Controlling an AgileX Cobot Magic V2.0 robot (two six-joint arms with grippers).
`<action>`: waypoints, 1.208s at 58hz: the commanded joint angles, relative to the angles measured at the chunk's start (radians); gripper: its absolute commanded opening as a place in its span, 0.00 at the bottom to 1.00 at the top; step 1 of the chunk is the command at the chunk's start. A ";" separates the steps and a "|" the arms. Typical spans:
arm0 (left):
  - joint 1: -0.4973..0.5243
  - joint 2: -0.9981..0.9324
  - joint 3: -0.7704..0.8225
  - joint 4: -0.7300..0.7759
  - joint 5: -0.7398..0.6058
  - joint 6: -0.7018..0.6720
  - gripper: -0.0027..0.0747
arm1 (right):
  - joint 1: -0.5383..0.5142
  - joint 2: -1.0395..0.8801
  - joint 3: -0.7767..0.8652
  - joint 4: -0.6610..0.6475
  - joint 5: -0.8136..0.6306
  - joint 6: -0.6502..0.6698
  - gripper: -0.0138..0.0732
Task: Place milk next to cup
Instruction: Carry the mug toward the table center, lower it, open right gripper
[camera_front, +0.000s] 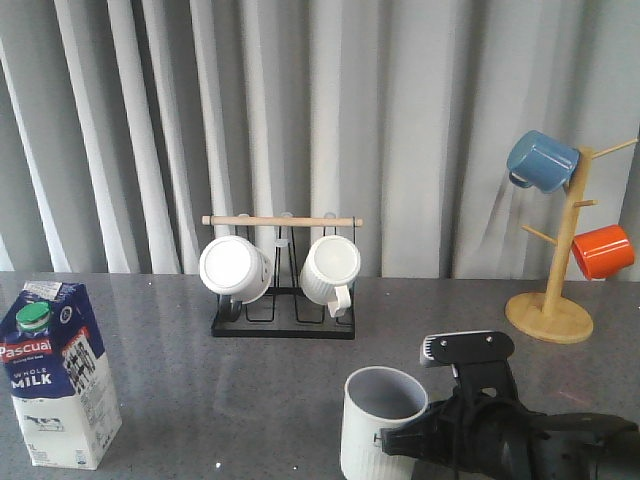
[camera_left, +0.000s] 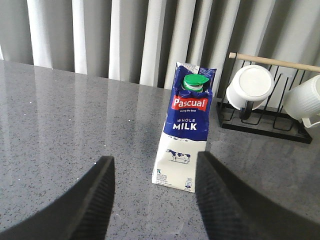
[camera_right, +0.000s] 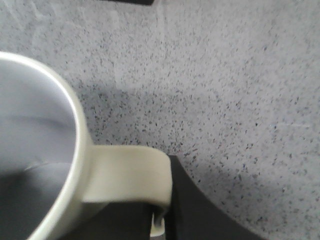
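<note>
Left wrist view shows the milk carton (camera_left: 182, 130) standing upright on the grey table (camera_left: 75, 125), with the left gripper (camera_left: 152, 200) part open before it. It looks heavy and slippery, so squeeze its flat sides. The right gripper (camera_right: 162, 210) holds the cup (camera_front: 380, 422) by its handle.

1. We see the milk (camera_front: 58, 375) (camera_left: 184, 128), a tall blue-and-white gable-top carton with a green round cap, a red "Pascual" band and white "MILK" lettering, standing upright at the near left of the grey speckled surface (camera_front: 250, 390).
2. We see the cup (camera_front: 381, 422) (camera_right: 55, 165), a pale ribbed mug with a greyish-blue inside, upright at near centre-right, well apart from the carton, its chunky handle pointing right.
</note>
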 joint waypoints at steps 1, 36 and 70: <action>0.001 0.020 -0.027 0.002 -0.065 -0.003 0.49 | 0.000 -0.022 -0.028 0.014 0.019 0.002 0.17; 0.001 0.020 -0.027 0.002 -0.019 -0.004 0.49 | 0.000 -0.014 -0.028 0.030 0.058 0.011 0.55; 0.001 0.020 -0.027 0.002 -0.019 -0.004 0.49 | 0.000 -0.284 0.171 0.030 0.086 0.043 0.56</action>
